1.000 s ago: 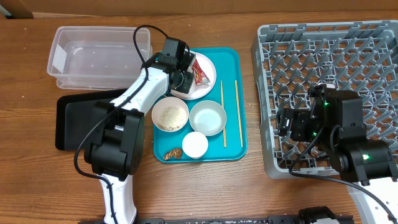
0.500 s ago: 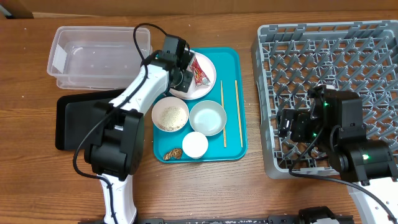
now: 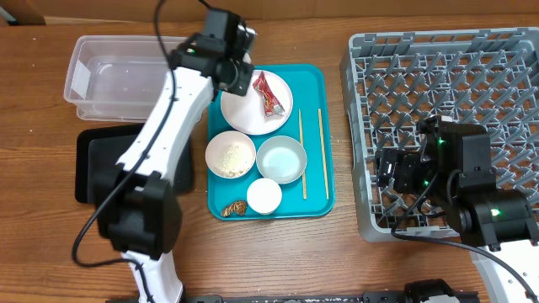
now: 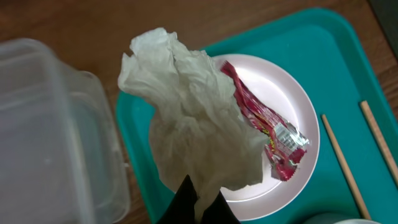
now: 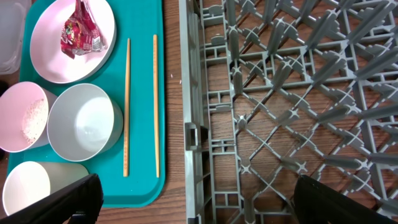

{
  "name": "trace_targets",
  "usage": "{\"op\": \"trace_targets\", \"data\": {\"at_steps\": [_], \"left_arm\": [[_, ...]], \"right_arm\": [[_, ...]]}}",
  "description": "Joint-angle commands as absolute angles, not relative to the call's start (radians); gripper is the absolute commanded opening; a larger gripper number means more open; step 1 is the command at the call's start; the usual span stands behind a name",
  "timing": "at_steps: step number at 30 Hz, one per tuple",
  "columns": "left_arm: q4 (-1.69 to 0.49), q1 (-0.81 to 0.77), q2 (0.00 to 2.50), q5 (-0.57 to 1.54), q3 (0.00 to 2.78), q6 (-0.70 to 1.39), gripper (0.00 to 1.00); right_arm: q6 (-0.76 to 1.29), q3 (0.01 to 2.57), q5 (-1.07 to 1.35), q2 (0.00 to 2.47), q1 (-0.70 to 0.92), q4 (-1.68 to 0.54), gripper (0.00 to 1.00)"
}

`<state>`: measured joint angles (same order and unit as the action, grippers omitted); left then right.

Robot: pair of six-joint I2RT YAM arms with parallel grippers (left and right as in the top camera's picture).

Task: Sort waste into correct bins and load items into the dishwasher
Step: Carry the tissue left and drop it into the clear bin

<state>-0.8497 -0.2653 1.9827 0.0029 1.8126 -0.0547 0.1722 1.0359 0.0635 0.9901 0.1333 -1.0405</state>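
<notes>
My left gripper (image 4: 199,200) is shut on the crumpled white tissue (image 4: 193,118) and holds it above the teal tray's left edge, between the clear tub (image 4: 50,124) and the white plate (image 4: 298,112). In the overhead view the left gripper (image 3: 227,66) is at the plate's (image 3: 248,116) upper left. The red wrapper (image 3: 268,93) lies on the plate. The rice bowl (image 3: 231,156), grey bowl (image 3: 281,159), cup (image 3: 264,195), brown scrap (image 3: 235,207) and two chopsticks (image 3: 301,151) sit on the teal tray. My right gripper (image 3: 396,168) is open and empty over the dish rack's (image 3: 446,76) left edge.
The clear tub (image 3: 135,76) stands at the back left, the black tray (image 3: 105,160) just in front of it. The teal tray (image 3: 318,80) lies in the middle. The right wrist view shows the rack's left rim (image 5: 189,93) next to the teal tray (image 5: 140,180).
My left gripper has lifted off the plate with the tissue and moved up and left toward the clear tub. The red wrapper stays on the plate. The right arm has not moved.
</notes>
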Motion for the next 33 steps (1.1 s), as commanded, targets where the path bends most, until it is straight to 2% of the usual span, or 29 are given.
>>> {"op": "trace_targets", "data": {"at_steps": [1,13,21,22,23,24,25,29,33], "left_arm": [[-0.852,-0.202,1.889,-0.012,1.845,-0.022,0.04],[-0.887,0.019,1.917,-0.035,1.814,0.039,0.04],[-0.887,0.033,2.025,-0.025,1.814,0.038,0.04],[-0.887,0.033,2.031,-0.025,1.814,0.039,0.08],[-0.887,0.033,2.033,-0.025,1.814,0.042,0.16],[-0.886,0.033,2.033,-0.025,1.815,0.046,0.31],[-0.885,0.033,2.032,-0.025,1.816,0.049,0.39],[-0.9,0.031,2.02,-0.007,1.85,0.049,0.44],[-0.908,0.02,1.985,0.207,1.888,0.049,0.44]], "right_arm": [[0.176,1.068,0.069,0.976,0.139,-1.036,1.0],[0.176,1.068,0.069,0.976,0.139,-1.035,1.0],[0.176,1.068,0.069,0.976,0.139,-1.036,1.0],[0.176,1.068,0.069,0.976,0.139,-1.036,1.0],[0.176,1.068,0.069,0.976,0.139,-1.036,1.0],[0.176,1.068,0.069,0.976,0.139,-1.036,1.0],[0.176,1.068,0.069,0.976,0.139,-1.036,1.0],[0.176,1.068,0.069,0.976,0.139,-1.042,1.0],[0.176,1.068,0.069,0.976,0.139,-1.047,1.0]]}}
